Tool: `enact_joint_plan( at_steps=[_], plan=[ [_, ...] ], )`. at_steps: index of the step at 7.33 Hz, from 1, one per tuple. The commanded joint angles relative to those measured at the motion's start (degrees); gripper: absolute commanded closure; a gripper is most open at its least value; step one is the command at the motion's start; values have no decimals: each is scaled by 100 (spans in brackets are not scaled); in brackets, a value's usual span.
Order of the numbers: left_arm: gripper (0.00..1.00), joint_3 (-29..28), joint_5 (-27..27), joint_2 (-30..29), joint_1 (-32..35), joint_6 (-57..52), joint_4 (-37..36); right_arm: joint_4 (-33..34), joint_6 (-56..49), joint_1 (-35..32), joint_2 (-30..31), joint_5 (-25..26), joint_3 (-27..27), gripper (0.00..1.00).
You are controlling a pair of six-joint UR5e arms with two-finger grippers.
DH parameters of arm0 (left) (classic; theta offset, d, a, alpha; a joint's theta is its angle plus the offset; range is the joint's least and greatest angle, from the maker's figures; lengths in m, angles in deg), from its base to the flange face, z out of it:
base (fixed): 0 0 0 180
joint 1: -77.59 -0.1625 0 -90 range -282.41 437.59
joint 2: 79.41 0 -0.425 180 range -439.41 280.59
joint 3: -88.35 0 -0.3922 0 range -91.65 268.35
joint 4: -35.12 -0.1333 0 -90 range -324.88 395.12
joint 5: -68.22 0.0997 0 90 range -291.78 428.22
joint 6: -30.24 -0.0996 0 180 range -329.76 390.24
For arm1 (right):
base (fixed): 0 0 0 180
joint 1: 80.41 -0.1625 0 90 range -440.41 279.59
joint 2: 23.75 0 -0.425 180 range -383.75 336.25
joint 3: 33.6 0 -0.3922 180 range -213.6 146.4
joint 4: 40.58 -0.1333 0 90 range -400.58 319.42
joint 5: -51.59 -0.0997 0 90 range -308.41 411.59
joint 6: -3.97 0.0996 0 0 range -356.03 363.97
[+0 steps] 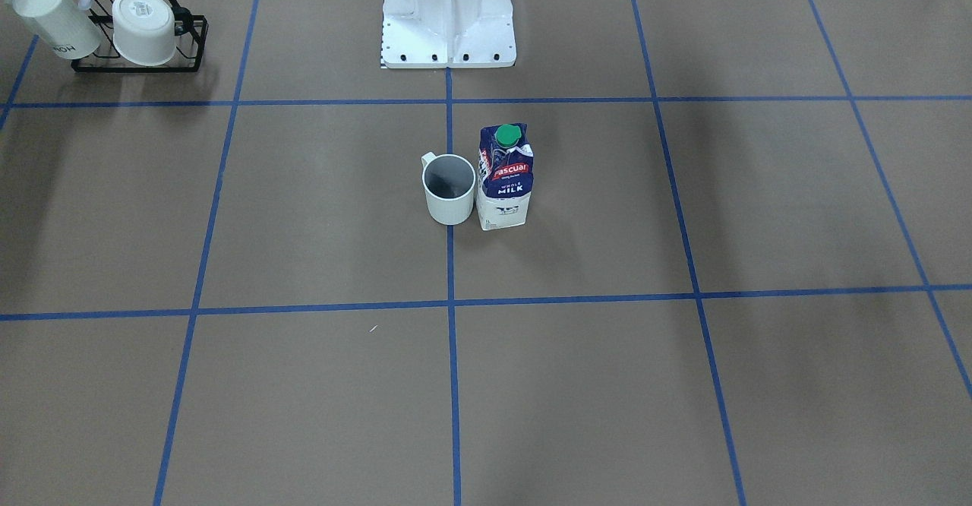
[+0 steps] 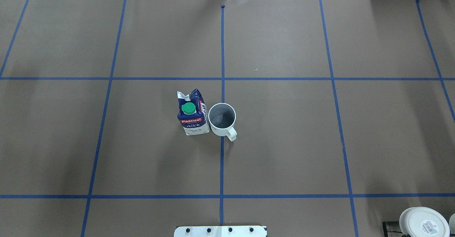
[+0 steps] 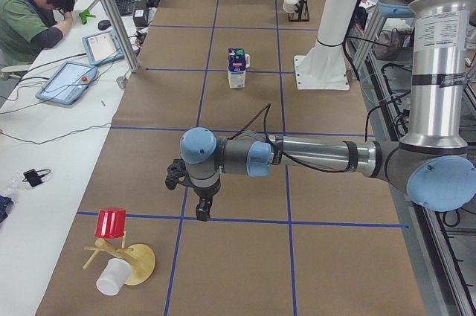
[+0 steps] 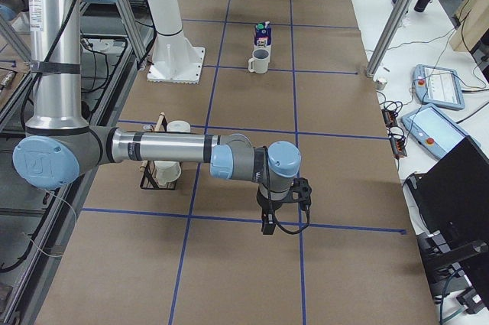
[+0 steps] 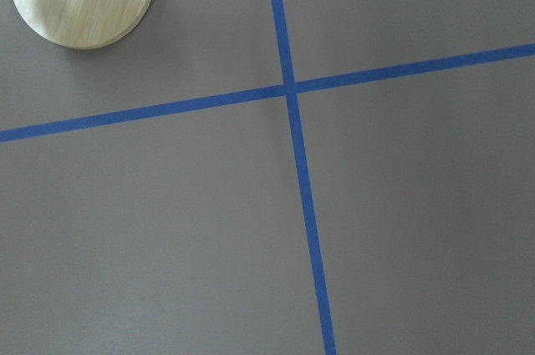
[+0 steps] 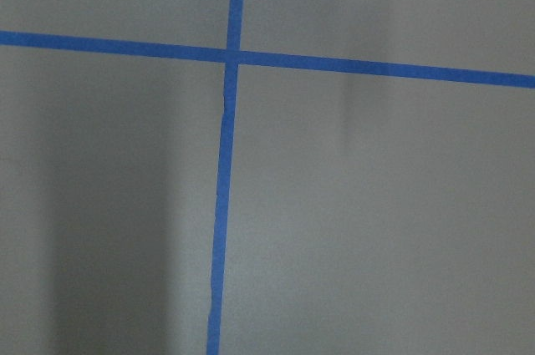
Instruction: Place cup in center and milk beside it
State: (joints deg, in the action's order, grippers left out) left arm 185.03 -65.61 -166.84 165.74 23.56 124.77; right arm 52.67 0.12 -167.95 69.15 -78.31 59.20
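The cup [image 2: 221, 117] stands upright on the vertical blue tape line, about midway between the two cross lines, so it sits at the center [image 2: 222, 158] of the counter [image 2: 284, 141]. Its handle points toward the robot's base and a little right. The milk [image 2: 192, 117] stands upright just beside it on the robot's left; whether the two touch cannot be told. The left hand [image 3: 202, 214] hangs fingers-down over a tape crossing at the counter's far left end. The right hand [image 4: 267, 227] does likewise at the far right end. Both are well apart from the pair and show only in the side views, so whether either is spread or pressed together cannot be told. The layout looks finished. If a nudge were needed, the milk lies on the left arm's side and the cup's handle favours the right.
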Motion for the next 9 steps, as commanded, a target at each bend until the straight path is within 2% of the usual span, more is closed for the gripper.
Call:
enact_joint_plan(
  at_steps=[1,8,9],
  plan=[
    [1,35,41,7,0,0,124,9,16,0,53,-9,-17,0],
    [1,26,41,51,-8,0,124,9,34,0,123,-35,53,0],
    [1,35,41,51,0,9,124,9,34,0,106,-174,45,0]
  ],
)
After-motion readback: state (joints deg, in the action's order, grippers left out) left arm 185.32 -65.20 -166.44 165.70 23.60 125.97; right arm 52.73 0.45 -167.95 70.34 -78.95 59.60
